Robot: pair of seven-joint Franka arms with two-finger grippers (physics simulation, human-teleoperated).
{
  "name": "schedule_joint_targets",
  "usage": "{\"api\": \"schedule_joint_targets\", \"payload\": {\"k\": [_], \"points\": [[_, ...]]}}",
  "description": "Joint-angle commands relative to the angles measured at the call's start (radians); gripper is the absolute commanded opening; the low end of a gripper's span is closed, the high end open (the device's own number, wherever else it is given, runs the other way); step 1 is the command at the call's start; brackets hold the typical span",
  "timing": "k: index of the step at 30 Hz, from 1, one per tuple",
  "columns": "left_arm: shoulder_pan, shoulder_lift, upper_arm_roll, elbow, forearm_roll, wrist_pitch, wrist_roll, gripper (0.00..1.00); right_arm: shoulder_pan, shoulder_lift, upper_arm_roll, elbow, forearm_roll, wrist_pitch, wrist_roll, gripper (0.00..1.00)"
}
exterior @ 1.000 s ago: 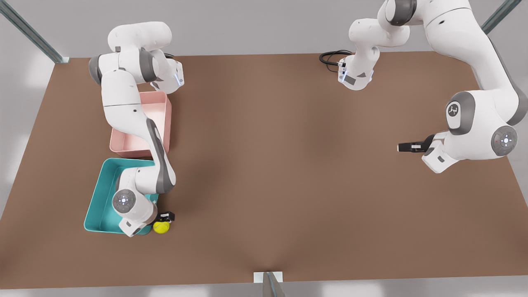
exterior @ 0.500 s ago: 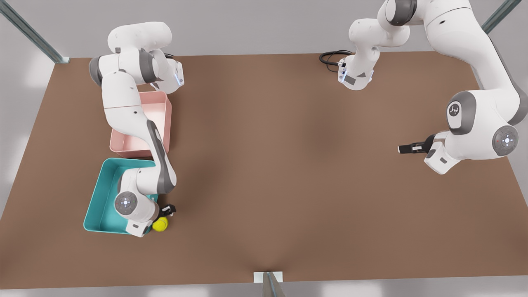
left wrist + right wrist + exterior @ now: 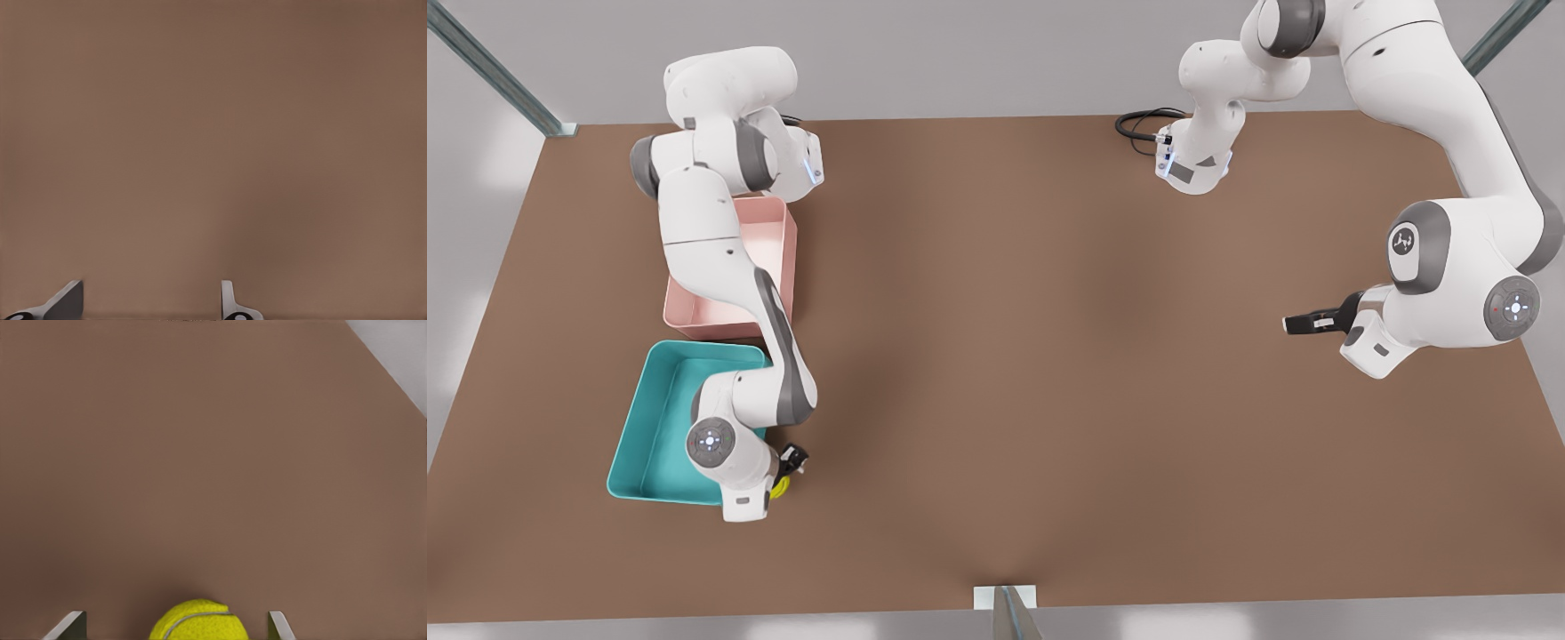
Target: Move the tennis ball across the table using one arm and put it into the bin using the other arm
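The tennis ball (image 3: 199, 624), yellow-green with a pale seam, rests on the brown table between the spread fingers of my right gripper (image 3: 175, 623), which is open around it with gaps on both sides. In the front view just a sliver of the tennis ball (image 3: 781, 485) peeks from under that wrist, and the right gripper (image 3: 786, 473) hangs just beyond the near right corner of the teal bin (image 3: 630, 440). My left gripper (image 3: 1291, 324) waits open at the front view's right, and in its own wrist view the left gripper (image 3: 148, 301) is over bare table.
A pink tub (image 3: 769, 233) stands just behind the teal bin, partly under the right arm's links. A black cable (image 3: 1138, 124) loops at the base of the far arm. A metal post (image 3: 1009, 613) stands at the table's near edge.
My right wrist has swung down over the tennis ball, which now shows as a sliver in the front view. The left arm has hardly shifted.
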Motion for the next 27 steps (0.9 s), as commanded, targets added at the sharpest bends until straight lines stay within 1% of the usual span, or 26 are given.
{"api": "schedule_joint_targets", "payload": {"k": [1, 9, 21, 27], "points": [[0.000, 0.000, 0.000, 0.000, 0.000, -0.001, -0.039, 1.00, 0.000, 0.002, -0.002, 0.004, -0.003, 0.026, -0.443, 1.00], [0.000, 0.003, 0.000, 0.000, 0.000, -0.002, -0.039, 1.00, -0.001, 0.014, -0.025, 0.004, -0.017, 0.026, -0.448, 1.00], [-0.003, 0.006, -0.001, 0.000, 0.000, -0.015, -0.039, 1.00, -0.003, 0.017, -0.022, -0.022, -0.011, 0.020, -0.441, 1.00], [-0.005, 0.007, -0.007, 0.005, 0.053, -0.030, -0.036, 1.00, -0.005, 0.021, -0.025, -0.051, -0.014, 0.018, -0.437, 1.00]]}}
